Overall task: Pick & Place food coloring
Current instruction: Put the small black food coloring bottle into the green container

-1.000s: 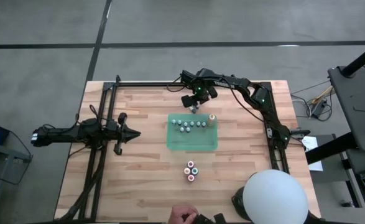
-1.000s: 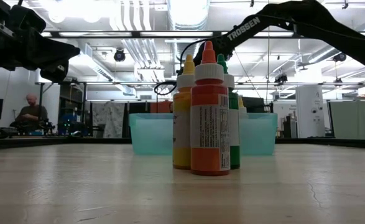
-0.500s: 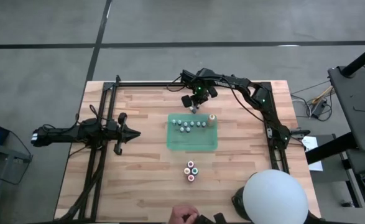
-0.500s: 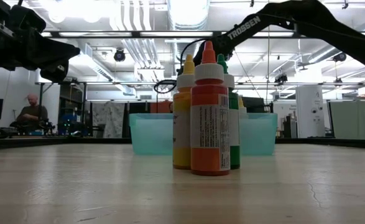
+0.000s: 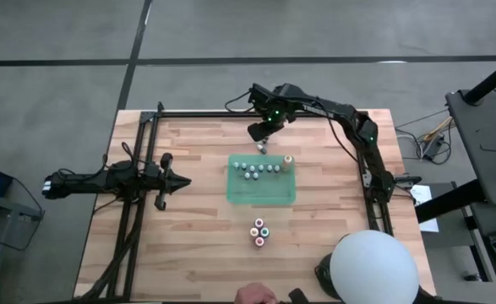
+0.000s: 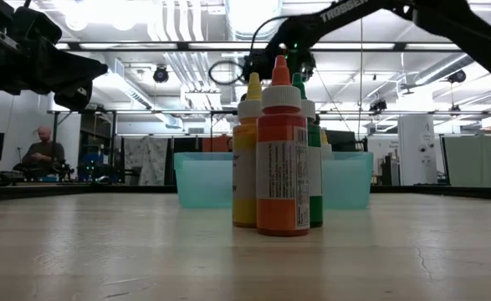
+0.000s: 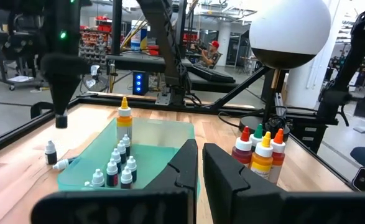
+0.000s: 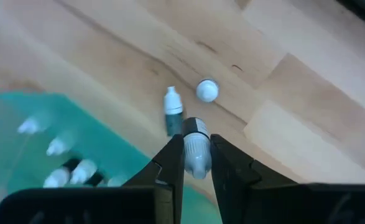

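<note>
two dark jointed arms with black cables, green lights and white trossen lettering.

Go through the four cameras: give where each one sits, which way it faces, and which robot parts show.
High view: overhead, straight down on the green tray; both arms show.
Low view: table height, level, facing the large bottles; arms overhead.
Left wrist view: looks past the shut left gripper at the same tray.
Right wrist view: looks down; the right gripper is shut on a small bottle.
</note>
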Robot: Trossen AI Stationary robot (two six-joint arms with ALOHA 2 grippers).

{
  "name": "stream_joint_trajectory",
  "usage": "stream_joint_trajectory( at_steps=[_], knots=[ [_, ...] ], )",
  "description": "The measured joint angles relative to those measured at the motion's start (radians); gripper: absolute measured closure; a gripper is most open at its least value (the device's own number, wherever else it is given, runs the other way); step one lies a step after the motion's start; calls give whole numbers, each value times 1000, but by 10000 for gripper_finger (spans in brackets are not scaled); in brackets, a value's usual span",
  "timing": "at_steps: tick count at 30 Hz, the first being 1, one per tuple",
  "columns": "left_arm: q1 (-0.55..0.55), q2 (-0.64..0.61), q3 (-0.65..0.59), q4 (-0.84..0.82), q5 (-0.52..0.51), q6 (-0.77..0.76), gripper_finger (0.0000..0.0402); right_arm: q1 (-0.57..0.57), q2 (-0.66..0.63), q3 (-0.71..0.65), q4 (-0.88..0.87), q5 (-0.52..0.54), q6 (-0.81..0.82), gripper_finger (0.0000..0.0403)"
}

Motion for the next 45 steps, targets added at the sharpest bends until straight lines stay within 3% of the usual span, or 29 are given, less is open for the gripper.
stream_joint_trajectory(
  at_steps=[14, 21, 28, 38, 45],
  knots=[
    [0, 0, 0, 0, 0, 0, 401, 128, -94, 0, -18, -26, -479, 349],
    [0, 0, 0, 0, 0, 0, 401, 214, -96, 0, -48, -27, -592, 349],
    [0, 0, 0, 0, 0, 0, 401, 272, -96, 0, -59, -27, -585, 348],
    [1, 0, 0, 0, 0, 0, 401, 335, -69, -9, -133, -26, -427, 348],
    [1, 0, 0, 0, 0, 0, 401, 353, -49, -60, -136, -15, -441, 348]
  ],
)
